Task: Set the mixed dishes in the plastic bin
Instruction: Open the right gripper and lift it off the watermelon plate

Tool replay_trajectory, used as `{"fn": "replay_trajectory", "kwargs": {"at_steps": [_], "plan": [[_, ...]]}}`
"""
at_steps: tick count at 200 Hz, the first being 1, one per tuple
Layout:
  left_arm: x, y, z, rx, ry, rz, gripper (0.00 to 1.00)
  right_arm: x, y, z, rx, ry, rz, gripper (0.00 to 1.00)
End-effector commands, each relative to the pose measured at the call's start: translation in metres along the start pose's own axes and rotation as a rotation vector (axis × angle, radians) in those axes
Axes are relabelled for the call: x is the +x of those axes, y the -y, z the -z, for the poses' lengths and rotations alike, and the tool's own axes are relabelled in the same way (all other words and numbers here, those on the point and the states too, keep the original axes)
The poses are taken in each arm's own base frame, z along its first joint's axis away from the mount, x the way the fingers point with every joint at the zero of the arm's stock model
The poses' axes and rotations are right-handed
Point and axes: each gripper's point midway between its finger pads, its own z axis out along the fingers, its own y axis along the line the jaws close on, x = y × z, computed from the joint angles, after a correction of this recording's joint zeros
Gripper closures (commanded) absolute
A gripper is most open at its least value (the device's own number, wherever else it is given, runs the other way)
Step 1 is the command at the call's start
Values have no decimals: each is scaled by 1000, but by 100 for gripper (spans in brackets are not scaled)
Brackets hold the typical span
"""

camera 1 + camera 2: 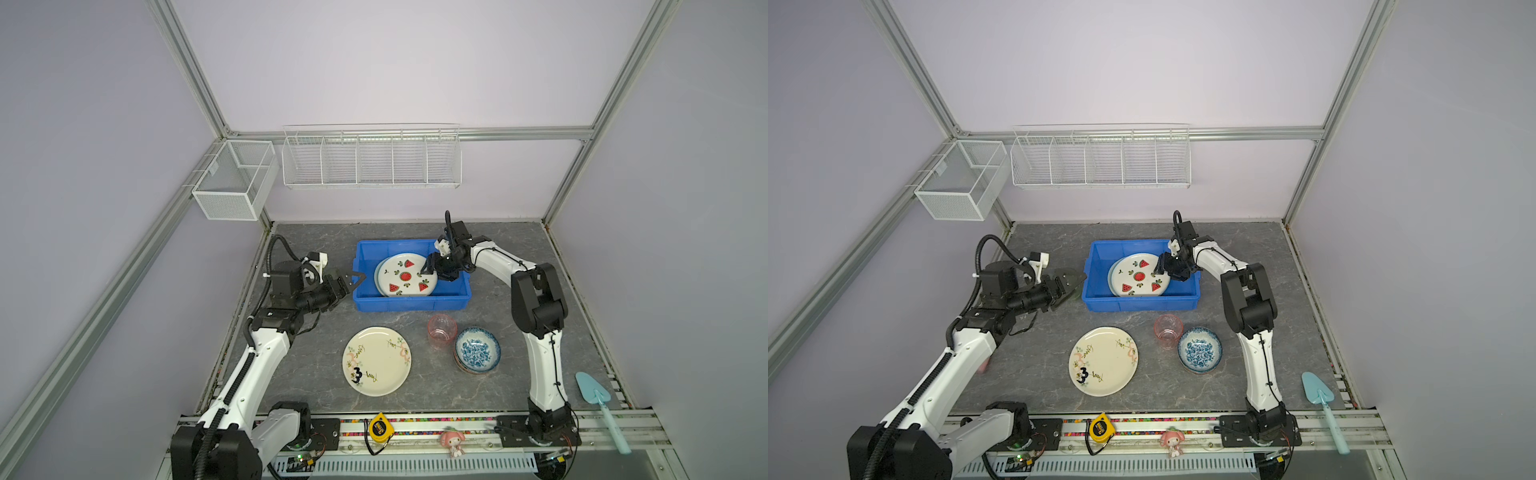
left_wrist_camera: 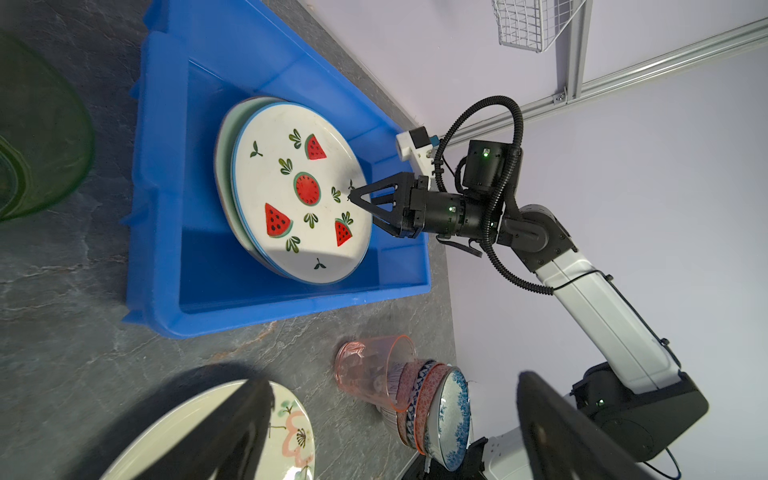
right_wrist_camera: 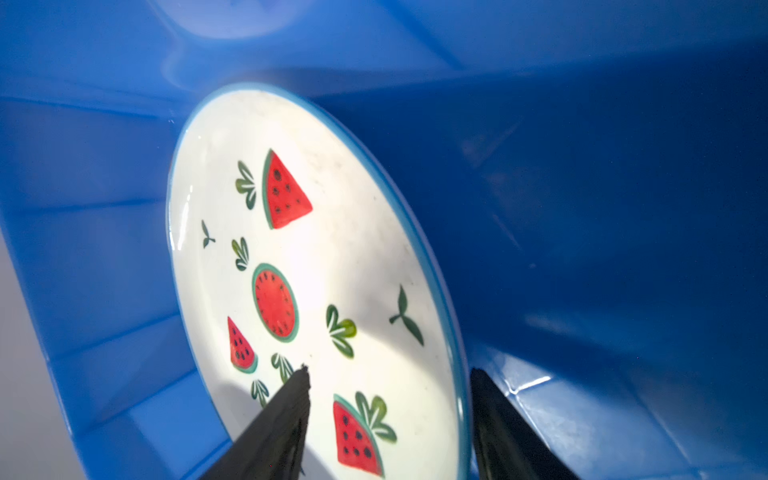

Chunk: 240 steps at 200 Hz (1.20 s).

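The blue plastic bin [image 1: 411, 302] stands at the table's back middle. In it the watermelon plate [image 1: 405, 276] rests on a pale green plate [image 2: 224, 166]. My right gripper [image 3: 390, 370] is open, straddling the watermelon plate's right rim: one finger over its face, the other outside it. My left gripper [image 1: 352, 279] hangs open and empty beside the bin's left wall, near a green cup [image 2: 37, 133]. On the table in front lie the cream "3" plate [image 1: 376, 360], a pink cup [image 1: 441, 328] and a stack of patterned bowls [image 1: 477, 351].
A light-blue spatula [image 1: 594, 392] lies at the front right edge. A yellow tape measure [image 1: 379, 428] and a small pink doll [image 1: 452, 442] sit on the front rail. White wire baskets [image 1: 372, 160] hang on the back wall.
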Motion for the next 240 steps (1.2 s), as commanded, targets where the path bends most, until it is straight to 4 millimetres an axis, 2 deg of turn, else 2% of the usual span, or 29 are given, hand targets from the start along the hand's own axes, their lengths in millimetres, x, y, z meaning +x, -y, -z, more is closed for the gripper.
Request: {"fn": "replay_trajectory", "kwargs": {"at_steps": [1,96,161,200,240], "plan": [[2,-1,4,-3,8,-6,8,-8,-15,19,9,42,48,37],[1,-1,2,-1,7,-4,8,-5,-18,34,184,74,101,34],[2,-5,1,-9,5,1,8,-2,-32,28,160,72,128,32],[4,-7,2,-20,5,2,8,-2,-29,25,173,70,131,32],[7,-16,5,-74,4,-9,8,-7,-32,36,181,100,149,32]]}}
